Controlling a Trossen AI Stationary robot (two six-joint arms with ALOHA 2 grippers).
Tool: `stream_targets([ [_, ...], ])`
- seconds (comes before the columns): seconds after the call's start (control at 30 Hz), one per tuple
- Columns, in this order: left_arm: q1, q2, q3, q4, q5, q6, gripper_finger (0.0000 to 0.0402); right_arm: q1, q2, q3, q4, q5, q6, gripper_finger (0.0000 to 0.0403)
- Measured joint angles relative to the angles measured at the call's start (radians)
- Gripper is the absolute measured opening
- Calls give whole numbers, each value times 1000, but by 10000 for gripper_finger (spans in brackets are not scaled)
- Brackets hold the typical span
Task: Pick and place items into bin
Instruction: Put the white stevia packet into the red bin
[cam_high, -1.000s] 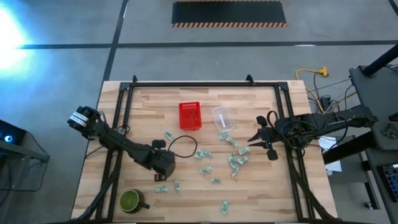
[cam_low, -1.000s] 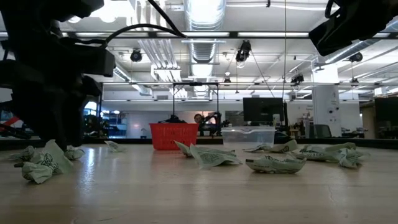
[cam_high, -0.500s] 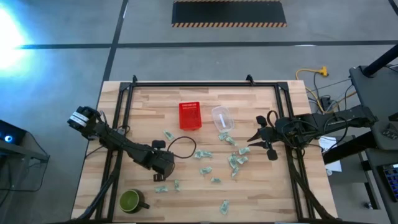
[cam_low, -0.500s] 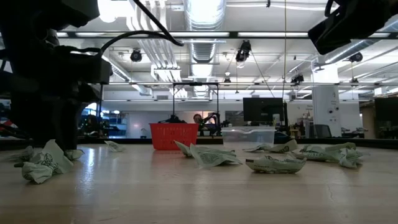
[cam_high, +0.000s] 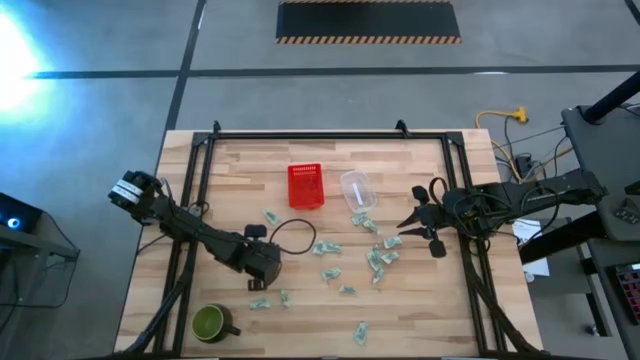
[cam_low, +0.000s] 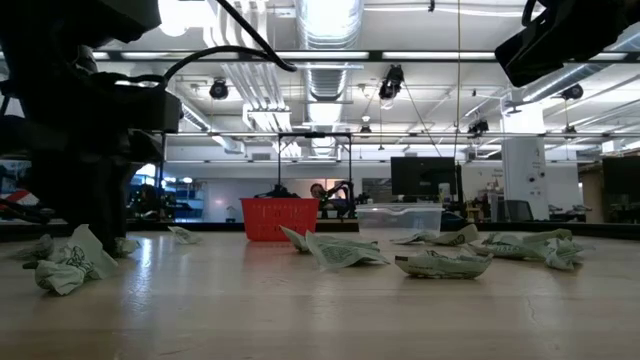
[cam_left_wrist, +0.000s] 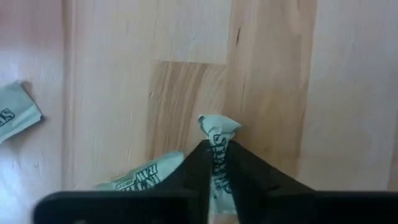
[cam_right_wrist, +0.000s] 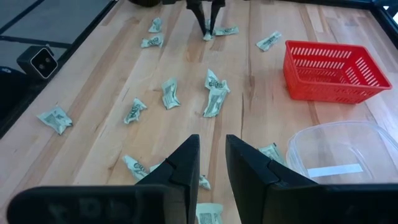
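Several small pale green-and-white crumpled wrappers (cam_high: 378, 258) lie scattered over the wooden table (cam_high: 440, 320). My left gripper (cam_high: 258, 286) stands over the near left part of the table and is shut on one wrapper (cam_left_wrist: 217, 127). It also shows far off in the right wrist view, as the left gripper (cam_right_wrist: 208, 31). A second wrapper (cam_left_wrist: 142, 181) lies right beside it. My right gripper (cam_right_wrist: 212, 163) hovers at the table's right side (cam_high: 405, 226), its fingers slightly apart with nothing between them. The red basket (cam_high: 306, 186) stands at the far middle. My left gripper pinches the crumpled wrapper between its two fingers (cam_left_wrist: 244, 167), which come from above and point down. One crumpled end (cam_left_wrist: 219, 124) sticks out past the fingertips. In the right wrist view the wrapper (cam_right_wrist: 209, 37) sits on the wood under the fingers.
A clear plastic container (cam_high: 357, 189) lies right of the red basket. A green mug (cam_high: 210, 322) stands near the table's near left corner. A black cable loop (cam_high: 295, 238) lies beside the left arm. Black frame rails (cam_high: 190, 215) run along both sides of the table.
My left gripper has shut on the wrapper beneath it, staying over the same spot at the table's near left. The wrappers lie where they were.
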Motion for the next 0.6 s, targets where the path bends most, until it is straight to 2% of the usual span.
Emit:
stream_targets([
  [0.07, 0, 0, 6, 8, 0, 0, 6, 0, 0, 0, 0, 0, 1, 68],
  [0.3, 0, -1, 62, 8, -23, 52, 1, 0, 0, 0, 0, 0, 1, 68],
  [0.4, 7, -4, 99, 7, -96, 121, 1, 0, 0, 0, 0, 0, 0, 68],
  [0.6, 61, -10, 174, 9, -309, 317, 0, 0, 0, 0, 0, 0, 1, 68],
])
